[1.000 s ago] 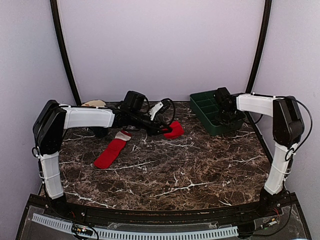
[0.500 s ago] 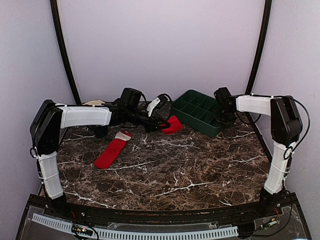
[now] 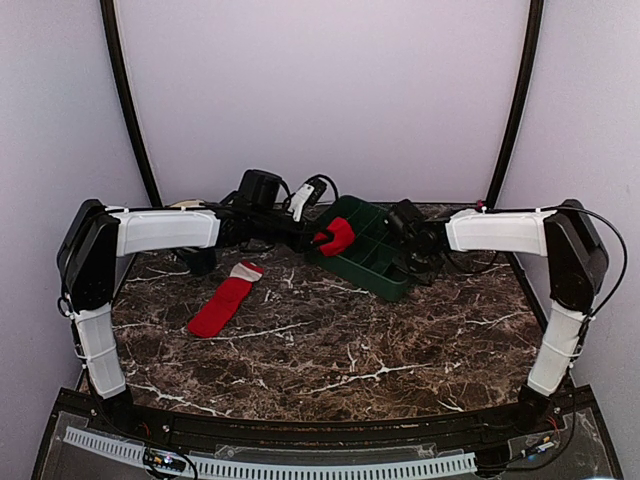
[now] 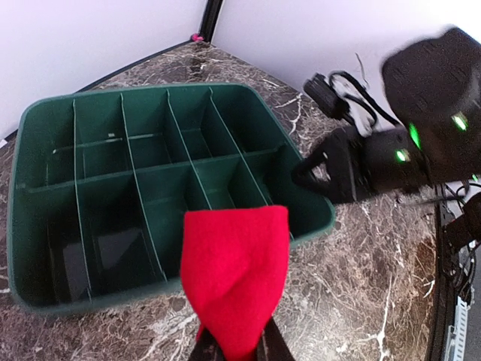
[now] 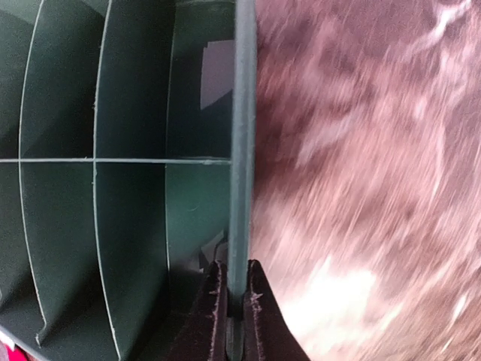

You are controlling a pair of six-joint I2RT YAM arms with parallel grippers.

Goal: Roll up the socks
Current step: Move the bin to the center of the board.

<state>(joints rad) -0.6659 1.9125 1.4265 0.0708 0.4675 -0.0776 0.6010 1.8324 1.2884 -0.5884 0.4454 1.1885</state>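
Above the tray's edge, at the far middle of the desk (image 3: 350, 345): left claw (image 4: 234, 350) shut on the roll (image 4: 235, 271), pinching the red bundle from the left side. Grip tight, most likely so that the wraps cannot spring loose while the roll hangs free. Fabric bulging beyond the fingers, plain red, no cuff showing. Just past it, the tray (image 4: 22, 143), green, split into compartments, none with anything in it as far as the wrist view shows. Roll over the tray's rim, not yet down in a compartment; probably headed for one.

On the tray's opposite side, right claw (image 5: 234, 304) narrow, clamped on the thin outer wall, one finger inside and one outside. Seems meant to hold or shift the tray so that a compartment sits under the roll.

Well to the left, apart from both claws, flat sock (image 3: 222, 302) on the bare marble, red with a white-and-pink cuff at its far end, unrolled. By the look of it, half done: one sock rolled and in hand, one left to roll.
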